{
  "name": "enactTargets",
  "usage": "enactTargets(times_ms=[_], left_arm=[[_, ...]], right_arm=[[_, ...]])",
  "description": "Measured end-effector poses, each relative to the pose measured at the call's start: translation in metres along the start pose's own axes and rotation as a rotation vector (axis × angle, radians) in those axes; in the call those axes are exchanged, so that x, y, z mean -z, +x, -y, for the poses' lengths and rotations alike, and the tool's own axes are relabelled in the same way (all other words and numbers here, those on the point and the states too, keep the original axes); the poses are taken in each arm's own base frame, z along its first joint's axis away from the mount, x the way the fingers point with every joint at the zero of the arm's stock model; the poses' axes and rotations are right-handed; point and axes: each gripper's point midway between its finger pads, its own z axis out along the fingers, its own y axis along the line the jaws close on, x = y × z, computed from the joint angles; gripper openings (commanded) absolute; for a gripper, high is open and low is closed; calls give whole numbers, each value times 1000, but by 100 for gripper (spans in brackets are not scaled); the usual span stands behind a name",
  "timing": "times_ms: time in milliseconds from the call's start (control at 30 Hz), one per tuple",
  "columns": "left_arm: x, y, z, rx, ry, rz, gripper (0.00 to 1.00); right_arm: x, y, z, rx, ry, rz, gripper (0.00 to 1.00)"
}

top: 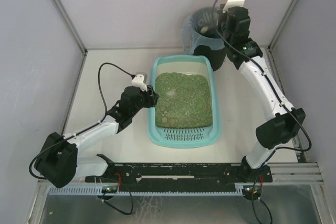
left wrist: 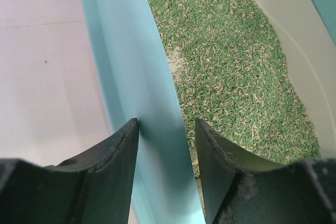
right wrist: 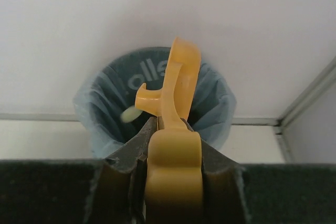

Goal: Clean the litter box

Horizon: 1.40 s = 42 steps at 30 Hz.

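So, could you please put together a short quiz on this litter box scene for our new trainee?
1. What does the right gripper hold? A: a brush. B: a yellow scoop. C: a cloth.
2. True or false: the left gripper has one finger on each side of the litter box wall.
3. Fill in: the scoop is held above the round black ___ with the grey-blue liner.
Key: 1 B; 2 true; 3 bin.
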Motion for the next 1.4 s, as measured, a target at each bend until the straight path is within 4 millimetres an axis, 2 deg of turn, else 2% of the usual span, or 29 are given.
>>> enactTargets(times_ms=[67,167,233,333,400,600,700,767,900,1067,1233,1400], left_arm=[[0,0,0,0,0,-1,51],[0,1,0,0,-1,-2,51],[-1,1,0,0,-2,-3,51],[-1,1,0,-1,-2,-4,51],[-1,1,0,-1,-2,-4,51],[-1,1,0,-1,-2,-4,51],[-1,1,0,-1,-2,-4,51],[-1,1,0,-1,-2,-4,51],[-1,1,0,-1,-2,-4,51],[-1,1,0,-1,-2,-4,51],[-1,1,0,-1,-2,-4,51],[-1,1,0,-1,-2,-4,51]], right_arm=[[2,3,-5,96,17,-5,0],[4,3,1,174,55,-10,0],[6,1,2,190,55,-8,0],[15,-3,-9,175,-29,-5,0],[32,-4,-24,124,-140,3,0],[118,-5,-71,-84,-510,6,0],[143,6,-89,-161,-620,-45,0],[150,28,-101,-188,-650,-126,0],[160,100,-123,-175,-642,-370,0],[176,175,-127,-146,-575,-607,0],[187,228,-121,-159,-510,-738,0],[190,266,-128,-206,-499,-845,0]])
